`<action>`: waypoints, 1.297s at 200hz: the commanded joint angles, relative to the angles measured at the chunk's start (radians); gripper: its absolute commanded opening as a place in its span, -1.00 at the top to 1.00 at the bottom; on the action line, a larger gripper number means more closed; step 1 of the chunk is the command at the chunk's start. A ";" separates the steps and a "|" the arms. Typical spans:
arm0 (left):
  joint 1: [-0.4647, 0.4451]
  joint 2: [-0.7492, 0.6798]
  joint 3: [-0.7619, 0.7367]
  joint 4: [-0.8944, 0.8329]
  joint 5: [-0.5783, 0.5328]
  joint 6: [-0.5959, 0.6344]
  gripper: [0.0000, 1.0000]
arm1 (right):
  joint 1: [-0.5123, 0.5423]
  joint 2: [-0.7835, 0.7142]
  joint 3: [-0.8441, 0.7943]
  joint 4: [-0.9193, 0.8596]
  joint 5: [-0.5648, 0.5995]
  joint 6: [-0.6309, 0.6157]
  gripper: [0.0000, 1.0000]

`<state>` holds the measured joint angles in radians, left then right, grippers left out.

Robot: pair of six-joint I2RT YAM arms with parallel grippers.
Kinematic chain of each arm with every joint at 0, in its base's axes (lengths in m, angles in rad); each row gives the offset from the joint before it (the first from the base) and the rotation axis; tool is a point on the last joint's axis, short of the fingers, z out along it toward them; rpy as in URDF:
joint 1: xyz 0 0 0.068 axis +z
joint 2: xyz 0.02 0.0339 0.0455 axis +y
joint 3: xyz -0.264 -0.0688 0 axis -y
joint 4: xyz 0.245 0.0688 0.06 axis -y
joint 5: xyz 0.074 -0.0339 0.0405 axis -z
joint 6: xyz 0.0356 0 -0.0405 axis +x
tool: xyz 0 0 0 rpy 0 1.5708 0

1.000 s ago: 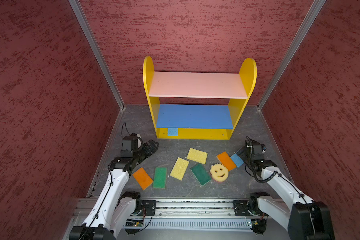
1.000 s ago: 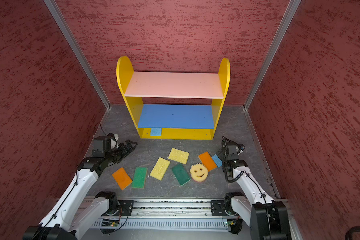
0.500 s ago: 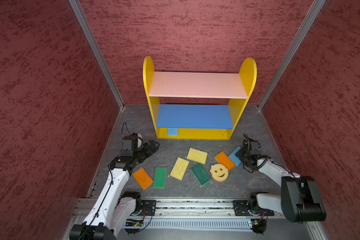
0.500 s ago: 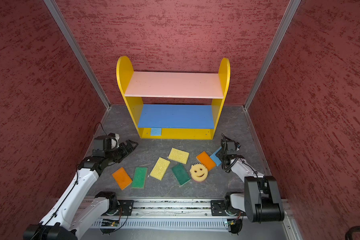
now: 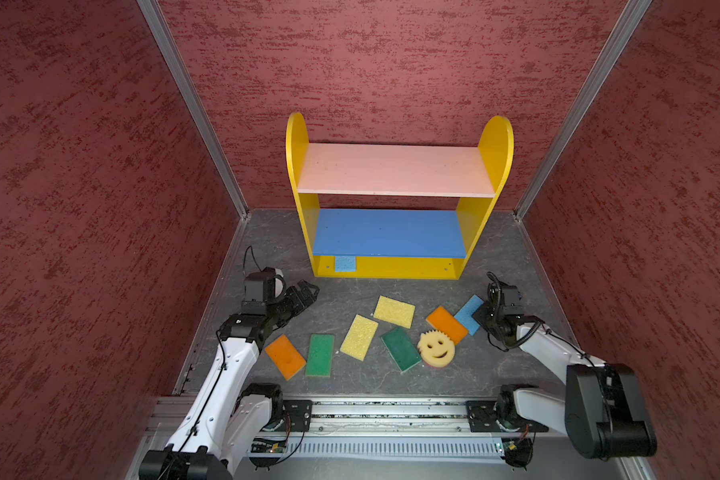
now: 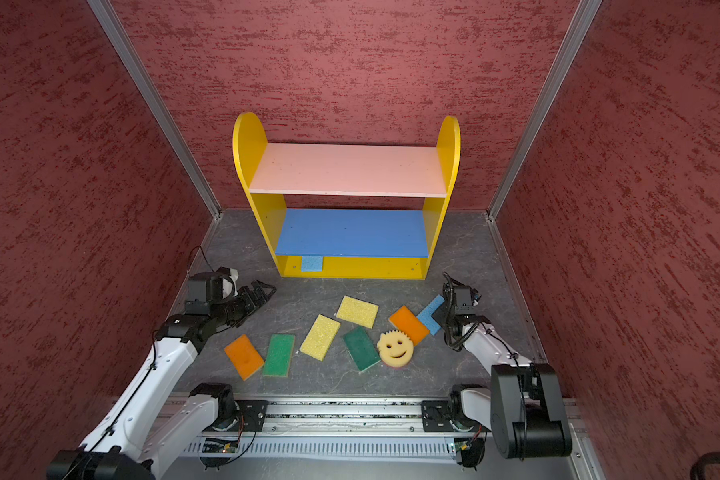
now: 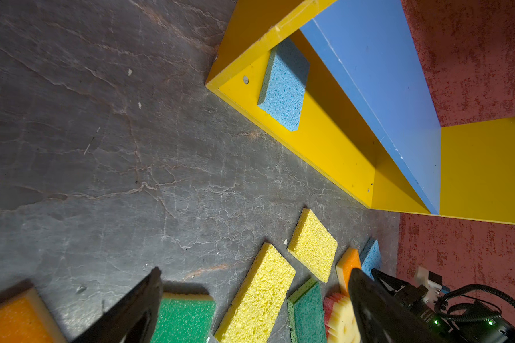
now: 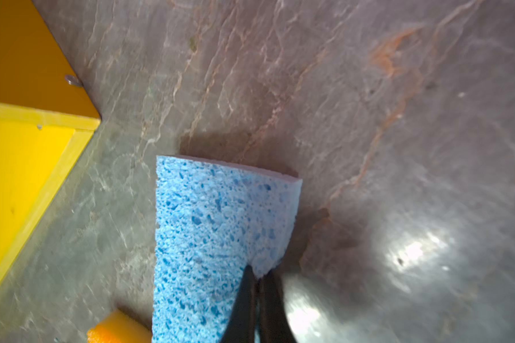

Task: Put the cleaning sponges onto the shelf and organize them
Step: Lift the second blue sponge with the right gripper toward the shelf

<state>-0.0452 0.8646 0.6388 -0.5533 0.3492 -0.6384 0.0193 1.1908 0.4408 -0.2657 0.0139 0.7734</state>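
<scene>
Left fingers (image 5: 302, 293): spread wide, holding nothing, poised over bare table (image 5: 275, 249) near its left edge and aimed toward the shelf; judged to be waiting its turn. Orange sponge (image 5: 285, 356), green sponge (image 5: 320, 355): flat, side by side, near the front-left corner, unsorted. Shelf (image 5: 495, 141): upright at the middle of the back edge, open face toward the arms so every board can be reached from the front; pink top board (image 5: 391, 170) and blue middle board (image 5: 387, 232) bare. First blue sponge (image 5: 345, 263): flat on the yellow base, toward its left end, the only piece stowed, probably the start of a row. Near yellow sponge (image 5: 359, 336), far yellow sponge (image 5: 394, 311), dark green sponge (image 5: 400, 348), smiley sponge (image 5: 435, 348), second orange sponge (image 5: 446, 324): loose at odd angles across the middle front. Second blue sponge (image 8: 220, 222): toward the right edge, just beside the second orange sponge, pinched at one edge by the right fingers (image 8: 259, 294), clamped tight on the foam; an edge grip suits a soft pad lying flat, and the piece is likely bound for its twin. Table: dark grey, veined, glossy. Room: red textured walls (image 5: 391, 62) on three sides, metal posts (image 5: 192, 104) at the back corners, a rail (image 5: 391, 411) along the front edge.
</scene>
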 commanded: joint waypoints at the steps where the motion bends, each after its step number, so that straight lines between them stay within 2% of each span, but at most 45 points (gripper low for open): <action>1: 0.006 -0.004 -0.012 0.019 0.015 -0.001 -0.94 | -0.002 -0.046 0.006 -0.086 0.036 -0.024 1.00; 58: 0.007 -0.031 -0.004 -0.007 0.029 -0.002 -0.93 | -0.002 -0.190 0.057 -0.212 0.072 -0.051 1.00; 92: 0.002 -0.027 0.003 0.018 0.066 -0.027 -0.89 | -0.001 -0.293 0.077 -0.223 -0.023 -0.093 1.00; 146: -0.062 -0.006 0.030 0.050 0.076 -0.043 -0.82 | 0.064 -0.505 0.071 -0.226 -0.041 -0.068 1.00; 170: -0.124 0.006 0.054 0.066 0.067 -0.048 -0.80 | 0.162 -0.521 0.092 -0.194 -0.049 -0.086 1.00; 201: -0.206 0.044 0.083 0.084 0.035 -0.062 -0.80 | 0.362 -0.469 0.148 -0.141 0.049 -0.109 1.00; 240: -0.249 0.065 0.098 0.100 0.031 -0.067 -0.80 | 0.599 -0.272 0.255 -0.061 0.149 -0.159 1.00; 259: -0.254 0.063 0.100 0.090 0.030 -0.070 -0.82 | 0.682 -0.165 0.311 -0.030 0.172 -0.185 1.00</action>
<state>-0.2916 0.9321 0.7128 -0.4793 0.3912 -0.7029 0.6189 0.9371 0.6876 -0.3710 0.1032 0.6399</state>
